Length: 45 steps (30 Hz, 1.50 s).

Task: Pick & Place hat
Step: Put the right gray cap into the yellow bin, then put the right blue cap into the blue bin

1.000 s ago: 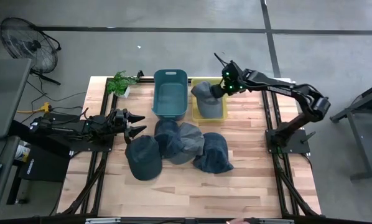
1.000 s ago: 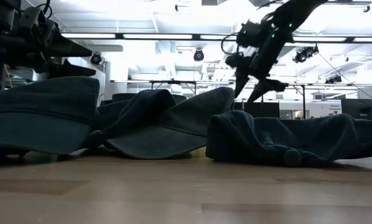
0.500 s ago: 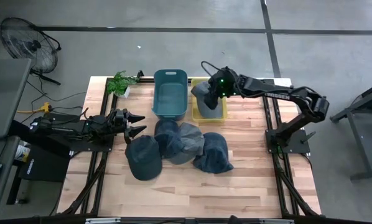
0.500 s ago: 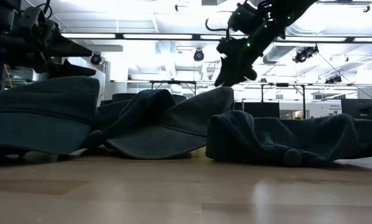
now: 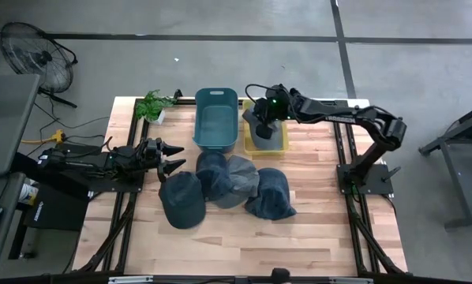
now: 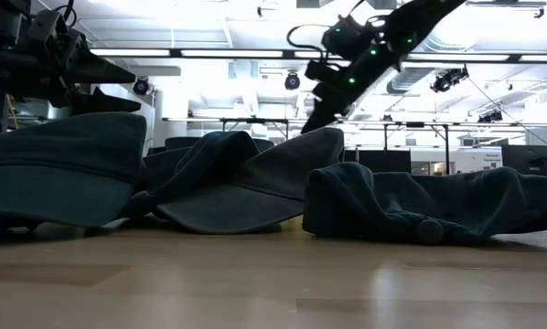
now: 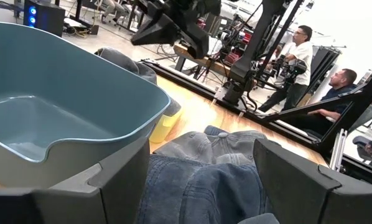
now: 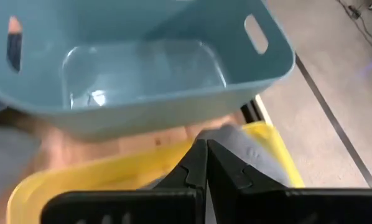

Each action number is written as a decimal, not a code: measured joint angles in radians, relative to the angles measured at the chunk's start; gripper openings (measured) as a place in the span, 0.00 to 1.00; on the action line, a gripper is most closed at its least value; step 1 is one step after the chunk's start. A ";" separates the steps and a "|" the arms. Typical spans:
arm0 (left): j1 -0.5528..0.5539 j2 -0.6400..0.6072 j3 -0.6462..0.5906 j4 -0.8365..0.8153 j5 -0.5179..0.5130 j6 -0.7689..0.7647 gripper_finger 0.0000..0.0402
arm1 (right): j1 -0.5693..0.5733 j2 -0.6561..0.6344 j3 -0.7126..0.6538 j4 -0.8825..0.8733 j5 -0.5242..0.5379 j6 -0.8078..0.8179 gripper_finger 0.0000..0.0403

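Hats crowd our table: four denim hats (image 5: pixel 224 185) heaped mid-table, just before the teal bin (image 5: pixel 216 118). Our right gripper (image 5: pixel 261 118), fingers pressed together, hangs over the yellow bin (image 5: pixel 277 144), where a grey hat (image 5: pixel 261 132) lies. Our left gripper (image 5: pixel 171 156) waits spread beside the heap.

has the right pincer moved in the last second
Yes. In the high view the right pincer has swung leftward over the yellow bin, from that bin's right edge toward the teal bin, with its fingers closed.
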<state>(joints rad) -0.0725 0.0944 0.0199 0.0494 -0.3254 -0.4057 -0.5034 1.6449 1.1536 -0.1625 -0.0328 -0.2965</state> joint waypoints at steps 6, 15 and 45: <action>0.000 0.000 0.000 0.000 0.000 0.000 0.71 | -0.001 0.116 0.154 -0.094 0.008 -0.024 0.00; 0.000 0.000 0.000 0.000 0.000 0.000 0.71 | -0.007 0.241 0.310 -0.255 0.012 -0.029 0.00; 0.000 0.000 0.000 0.000 0.000 0.000 0.71 | -0.032 0.220 0.360 -0.465 0.172 0.130 0.00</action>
<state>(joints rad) -0.0723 0.0941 0.0200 0.0494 -0.3252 -0.4057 -0.5353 1.8654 1.5139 -0.6278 0.1394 -0.1667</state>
